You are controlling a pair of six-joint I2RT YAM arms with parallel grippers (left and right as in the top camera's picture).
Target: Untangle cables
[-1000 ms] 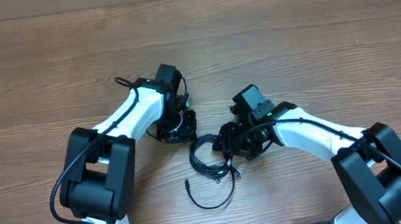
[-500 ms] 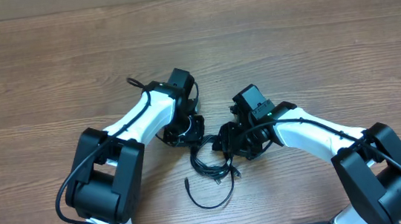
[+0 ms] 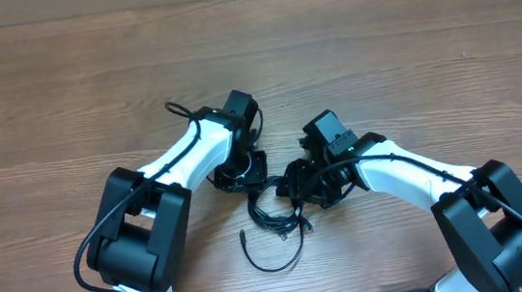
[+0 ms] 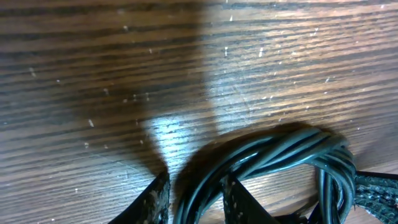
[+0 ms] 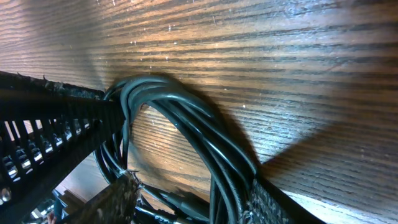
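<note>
The cables [image 3: 273, 215] are thin black cords bunched in a small tangle between my two grippers, with one loose loop [image 3: 274, 253] trailing toward the table's front edge. My left gripper [image 3: 245, 174] sits at the tangle's upper left. In the left wrist view the cable bundle [image 4: 280, 146] curves between its fingers and fills the gap of the left gripper [image 4: 196, 182], which is part open. My right gripper [image 3: 295, 187] is at the tangle's right. There the bundle [image 5: 186, 118] lies against one finger [image 5: 264, 202], a plug lies in the wide gap, and the right gripper [image 5: 189, 186] stands open.
Brown wood-grain table [image 3: 406, 43] all round. The two white arms [image 3: 410, 174] angle in from the front corners and nearly meet over the tangle. A black mesh-covered part [image 5: 50, 118] crosses the left of the right wrist view.
My left gripper has moved right, up to the tangle, and its arm swung with it. The right arm and the cables have not visibly moved.
</note>
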